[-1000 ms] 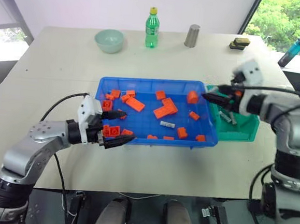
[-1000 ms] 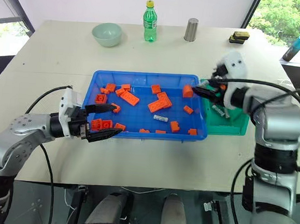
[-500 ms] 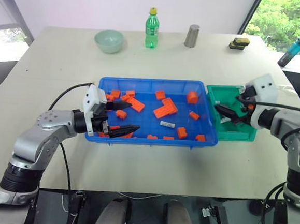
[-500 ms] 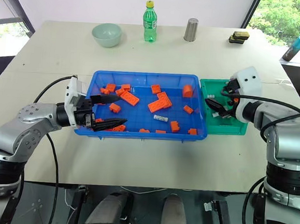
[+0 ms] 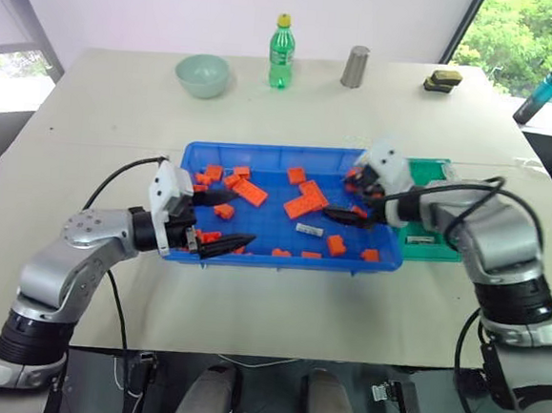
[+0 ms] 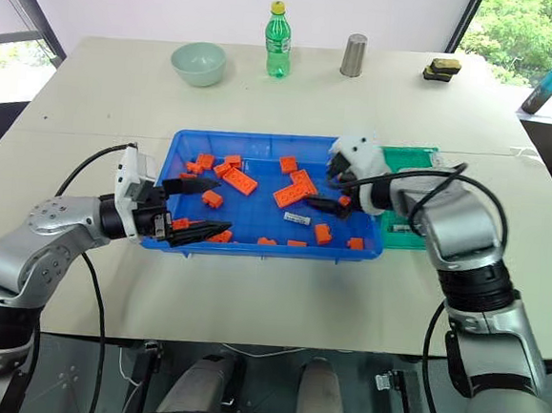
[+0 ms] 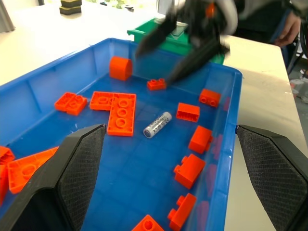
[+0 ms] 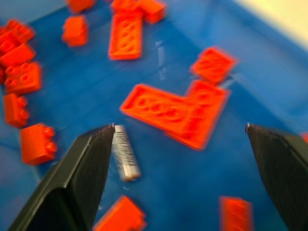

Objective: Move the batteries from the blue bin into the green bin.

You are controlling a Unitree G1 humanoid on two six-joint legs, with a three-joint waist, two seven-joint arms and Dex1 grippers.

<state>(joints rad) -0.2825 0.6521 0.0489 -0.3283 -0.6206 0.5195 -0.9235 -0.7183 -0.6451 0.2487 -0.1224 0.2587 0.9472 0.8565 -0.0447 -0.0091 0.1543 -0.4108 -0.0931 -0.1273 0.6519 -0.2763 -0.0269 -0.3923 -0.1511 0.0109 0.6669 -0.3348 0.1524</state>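
The blue bin [image 5: 271, 153] lies mid-table, strewn with orange bricks [image 5: 304, 206]. One silver battery [image 5: 308, 230] lies on its floor right of centre, also plain in the left wrist view [image 7: 157, 124]. My right gripper [image 5: 341, 200] hangs open over the bin's right part, just above and beyond that battery [image 8: 125, 154], with nothing between its fingers. The green bin [image 5: 439, 169] stands against the blue bin's right end, partly behind my right arm, with a battery [image 5: 419, 240] inside. My left gripper [image 5: 229, 219] is open at the bin's left front corner, holding nothing.
At the table's far side stand a pale green bowl [image 5: 202, 74], a green bottle [image 5: 281, 51], a metal cup [image 5: 355, 66] and a dark stacked object [image 5: 442, 80]. A blue water bottle [image 5: 539, 93] stands at the far right.
My right gripper went over the green bin, opened, then swung back left and down over the blue bin. The left gripper has stayed where it was.
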